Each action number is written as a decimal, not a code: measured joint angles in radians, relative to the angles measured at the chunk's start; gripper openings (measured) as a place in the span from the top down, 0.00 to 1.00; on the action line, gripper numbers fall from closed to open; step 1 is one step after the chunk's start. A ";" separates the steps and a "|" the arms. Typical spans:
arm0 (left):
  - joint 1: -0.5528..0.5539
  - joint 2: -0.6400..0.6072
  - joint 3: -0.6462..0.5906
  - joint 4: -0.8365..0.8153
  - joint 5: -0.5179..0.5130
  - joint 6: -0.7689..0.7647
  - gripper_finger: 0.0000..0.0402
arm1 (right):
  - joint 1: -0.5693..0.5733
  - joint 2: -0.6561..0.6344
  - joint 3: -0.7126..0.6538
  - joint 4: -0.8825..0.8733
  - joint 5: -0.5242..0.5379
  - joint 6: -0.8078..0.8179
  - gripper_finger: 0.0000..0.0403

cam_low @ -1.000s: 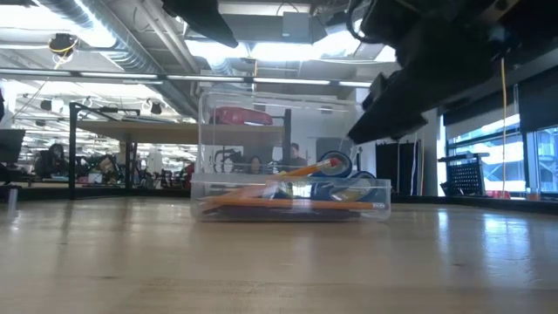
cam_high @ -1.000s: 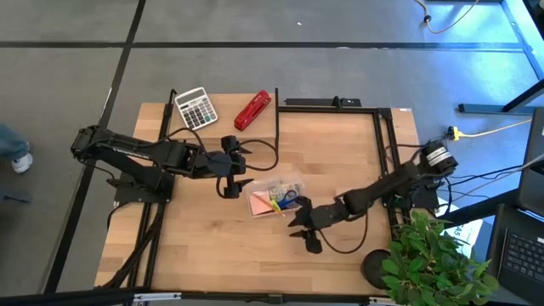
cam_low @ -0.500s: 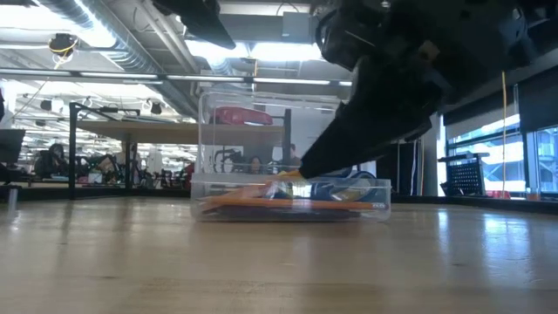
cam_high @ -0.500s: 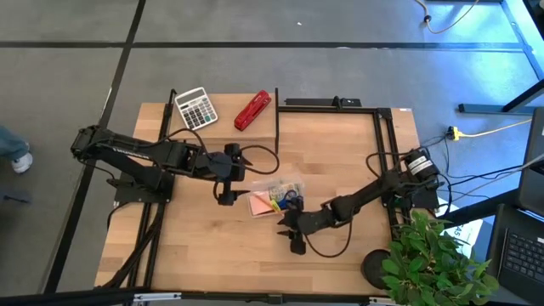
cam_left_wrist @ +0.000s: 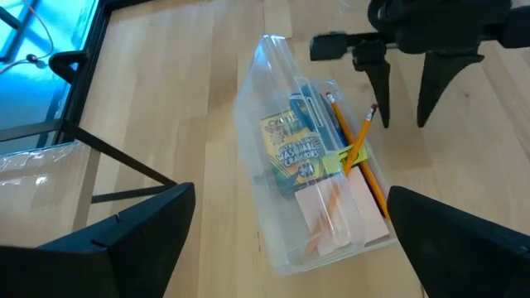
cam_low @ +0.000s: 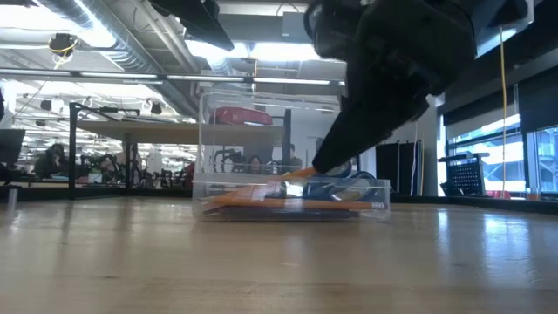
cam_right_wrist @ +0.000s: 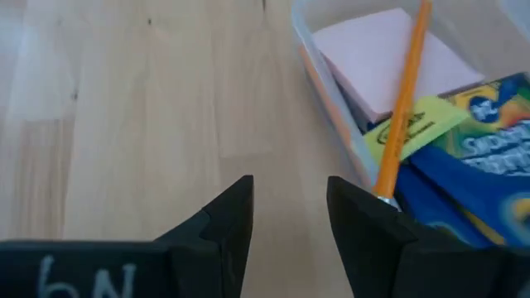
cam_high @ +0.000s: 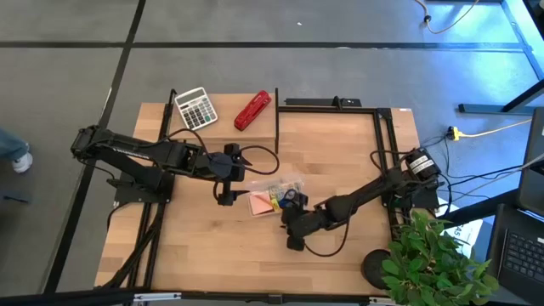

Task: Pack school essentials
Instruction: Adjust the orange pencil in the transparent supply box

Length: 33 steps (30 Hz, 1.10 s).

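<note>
Wooden bench (cam_high: 204, 246) carries a clear plastic box (cam_left_wrist: 281, 157) at its middle. Inside: pink sticky-note pad (cam_right_wrist: 389, 62), orange pencils (cam_right_wrist: 403, 99), crayon pack (cam_left_wrist: 300, 149). Left gripper (cam_high: 224, 176) hovers just beside box's left end, fingers wide apart, empty. Right gripper (cam_right_wrist: 288, 217) sits near box's front edge, fingers (cam_right_wrist: 224, 219) partly apart, holding nothing. Calculator (cam_high: 195, 108) and red stapler (cam_high: 252, 110) lie at bench's far edge, well apart from box.

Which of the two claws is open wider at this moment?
The left claw, beside the clear box, is spread wide; the right claw shows only a narrow gap.
</note>
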 joint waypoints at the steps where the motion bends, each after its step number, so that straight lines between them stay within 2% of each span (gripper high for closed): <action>1: 0.000 0.000 0.000 0.000 0.000 0.000 0.02 | 0.000 -0.001 0.014 -0.031 0.012 -0.002 0.61; 6: 0.000 0.000 0.000 0.000 0.000 0.000 0.02 | 0.000 -0.001 0.057 -0.156 0.076 0.000 0.61; 18: 0.000 0.000 0.000 0.000 0.000 0.000 0.02 | -0.006 -0.002 0.062 -0.178 0.074 0.105 0.61; 28: 0.000 0.000 0.000 0.000 -0.001 0.000 0.02 | -0.004 -0.083 0.062 -0.320 0.075 0.132 0.61; 33: 0.000 0.000 0.000 0.000 0.000 0.000 0.02 | -0.004 -0.082 0.062 -0.318 0.073 0.134 0.61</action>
